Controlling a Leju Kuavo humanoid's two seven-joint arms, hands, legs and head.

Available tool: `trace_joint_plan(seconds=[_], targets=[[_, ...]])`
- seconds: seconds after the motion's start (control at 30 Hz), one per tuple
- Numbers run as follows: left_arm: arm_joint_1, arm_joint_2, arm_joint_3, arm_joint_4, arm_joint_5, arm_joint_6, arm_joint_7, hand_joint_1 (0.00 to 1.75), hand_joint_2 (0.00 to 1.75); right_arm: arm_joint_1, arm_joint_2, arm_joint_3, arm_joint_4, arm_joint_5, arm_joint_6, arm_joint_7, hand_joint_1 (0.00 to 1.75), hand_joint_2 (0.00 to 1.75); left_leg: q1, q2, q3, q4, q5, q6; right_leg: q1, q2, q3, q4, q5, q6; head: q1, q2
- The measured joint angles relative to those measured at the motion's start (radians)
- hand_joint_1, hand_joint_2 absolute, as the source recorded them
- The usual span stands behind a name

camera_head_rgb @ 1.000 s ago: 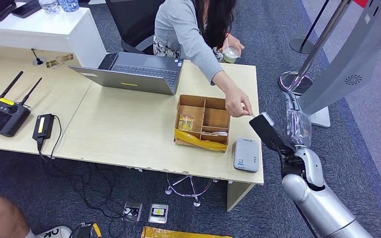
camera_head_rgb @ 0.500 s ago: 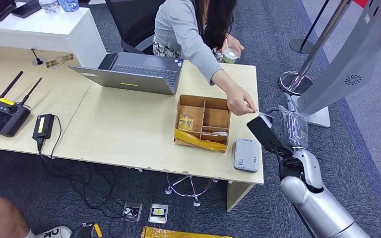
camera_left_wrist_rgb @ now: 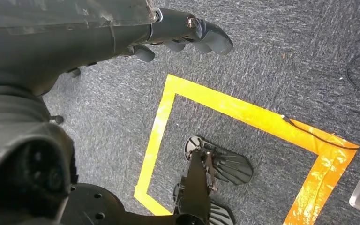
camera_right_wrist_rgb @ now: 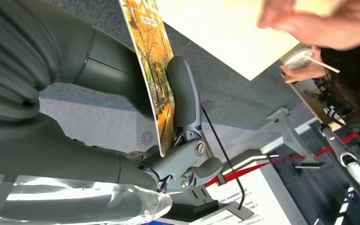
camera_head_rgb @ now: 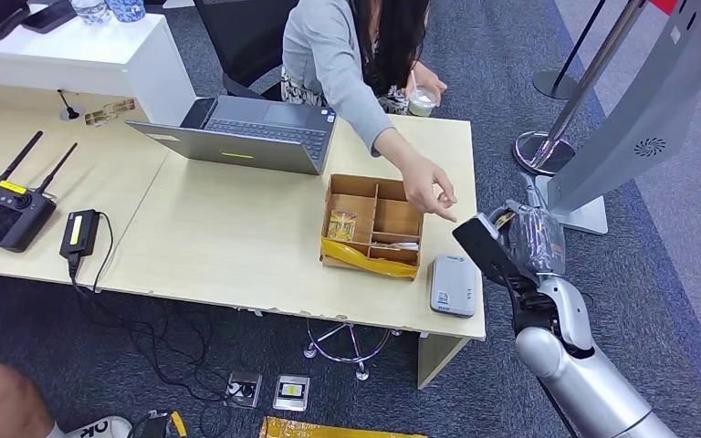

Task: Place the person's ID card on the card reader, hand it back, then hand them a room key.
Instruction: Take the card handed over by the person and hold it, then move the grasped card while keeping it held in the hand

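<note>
Fingers (camera_right_wrist_rgb: 183, 89) of the right hand (camera_head_rgb: 517, 239) pinch the card (camera_right_wrist_rgb: 154, 70); the divided box (camera_head_rgb: 373, 227) holds small packets

Office reception setting: I am facing a pale counter (camera_head_rgb: 237, 246) carrying a laptop (camera_head_rgb: 246, 135), grey carpet (camera_head_rgb: 511, 73) underfoot, a stanchion post (camera_head_rgb: 593, 68) standing nearby.

Desk (camera_head_rgb: 237, 237): pale wood-grain laminate, matt, chipped along its 6 o'clock edge. Tray (camera_head_rgb: 372, 225): plain brown cardboard with yellow tape. Reader (camera_head_rgb: 454, 286): smooth grey plastic. Right hand (camera_right_wrist_rgb: 136, 89): matt grey plastic with metal screws, pinching a glossy printed card (camera_right_wrist_rgb: 154, 70). Arm (camera_head_rgb: 584, 383): brushed silver metal. Floor (camera_left_wrist_rgb: 272, 56): rough grey carpet with glossy yellow tape.
</note>
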Motion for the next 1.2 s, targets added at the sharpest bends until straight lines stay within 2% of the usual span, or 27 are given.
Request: trace_joint_plan(seconds=[0.5, 1.2], targets=[[0.000, 0.000, 0.000, 0.000, -0.003, 0.000, 0.005, 0.00, 0.00, 0.047, 0.007, 0.020, 0.031, 0.026, 0.030, -0.012, 1.75, 1.75, 0.000, 0.000, 0.000, 0.000, 0.000, 0.000, 0.000, 0.000, 0.000, 0.000, 0.000, 0.000, 0.000, 0.000], [-0.009, -0.001, -0.024, 0.000, -0.019, -0.006, 0.017, 0.00, 0.00, 0.023, 0.081, 0.055, 0.282, -0.032, 0.046, -0.062, 1.75, 1.75, 0.000, 0.000, 0.000, 0.000, 0.000, 0.000, 0.000, 0.000, 0.000, 0.000, 0.000, 0.000, 0.000, 0.000]])
